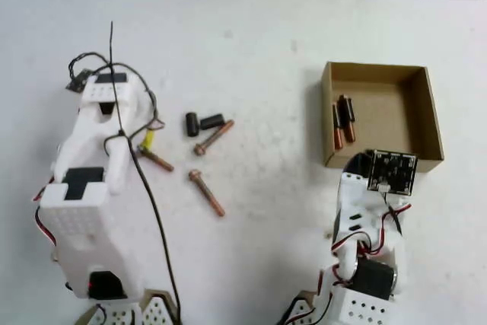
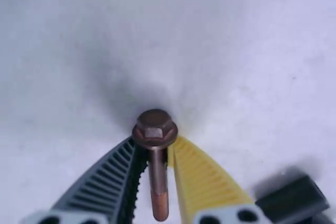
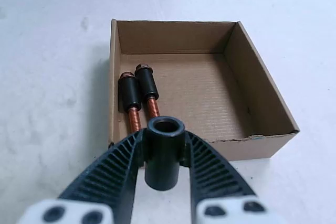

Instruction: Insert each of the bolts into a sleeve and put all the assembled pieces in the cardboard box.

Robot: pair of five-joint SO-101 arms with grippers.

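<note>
My left gripper point(image 2: 155, 144), with one grey and one yellow finger, is shut on the shank of a copper bolt point(image 2: 156, 169) just above the table; the bolt's hex head points away from the wrist. In the high view this gripper point(image 1: 148, 146) sits left of two loose black sleeves point(image 1: 192, 124) point(image 1: 211, 121) and two loose bolts point(image 1: 213, 137) point(image 1: 207, 192). My right gripper point(image 3: 164, 148) is shut on an upright black sleeve point(image 3: 164, 153), just short of the cardboard box's point(image 3: 173, 38) near wall. Two assembled bolt-and-sleeve pieces point(image 3: 129, 97) point(image 3: 147, 88) lie in the box point(image 1: 388, 112) along one side wall.
A black cable point(image 1: 144, 180) runs over the left arm and down to the table's front edge. The right arm point(image 1: 365, 218) stands directly in front of the box. White table lies open between the arms and behind the box.
</note>
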